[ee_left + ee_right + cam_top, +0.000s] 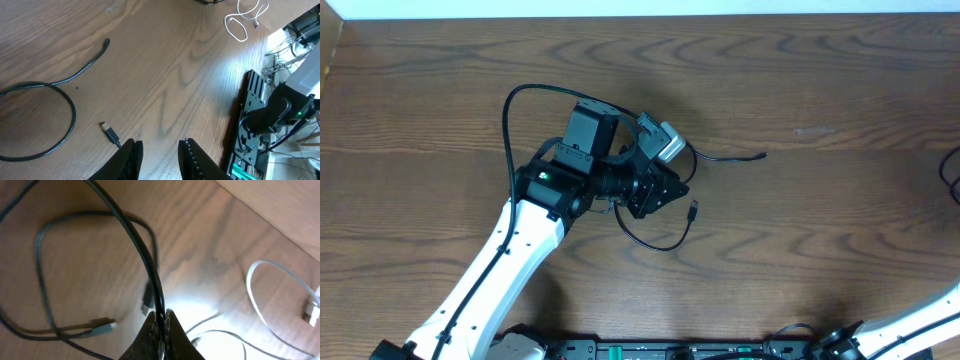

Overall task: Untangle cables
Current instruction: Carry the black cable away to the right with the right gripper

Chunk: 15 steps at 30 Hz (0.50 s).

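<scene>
Right hand pinching thin black cord, curled white cord, woodgrain table

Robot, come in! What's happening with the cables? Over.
Left gripper open, empty, beside looped black cord. Right gripper shut on second black cord. White cord loose nearby. Nothing blocking.

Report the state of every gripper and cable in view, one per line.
left gripper, open, nothing between its fingers
right gripper, shut on the pinched black cord
pinched black cord, lifted, curving
loose black cord, lying slack, looped
white cord, lying loose, looped
</scene>
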Motion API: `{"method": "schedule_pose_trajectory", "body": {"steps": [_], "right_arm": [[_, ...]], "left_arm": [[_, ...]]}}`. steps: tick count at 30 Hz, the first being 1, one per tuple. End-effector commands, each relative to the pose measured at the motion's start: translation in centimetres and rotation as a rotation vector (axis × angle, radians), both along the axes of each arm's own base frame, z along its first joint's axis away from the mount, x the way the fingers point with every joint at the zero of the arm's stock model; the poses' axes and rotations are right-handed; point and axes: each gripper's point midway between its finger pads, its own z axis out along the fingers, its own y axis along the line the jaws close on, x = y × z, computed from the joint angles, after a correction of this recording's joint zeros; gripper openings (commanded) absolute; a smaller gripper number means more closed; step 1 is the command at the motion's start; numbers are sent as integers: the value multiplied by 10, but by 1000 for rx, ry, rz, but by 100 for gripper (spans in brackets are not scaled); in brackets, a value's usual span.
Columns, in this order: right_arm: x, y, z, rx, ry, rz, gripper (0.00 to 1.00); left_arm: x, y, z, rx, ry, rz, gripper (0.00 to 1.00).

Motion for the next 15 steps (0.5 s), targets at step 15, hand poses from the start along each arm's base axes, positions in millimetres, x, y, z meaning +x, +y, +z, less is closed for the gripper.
{"method": "schedule_pose_trajectory", "body": {"steps": [15], "right_arm": [[-37, -16, 14, -127, 134, -205, 6]], "left_arm": [[-3, 3, -14, 27, -11, -27, 29]]}}
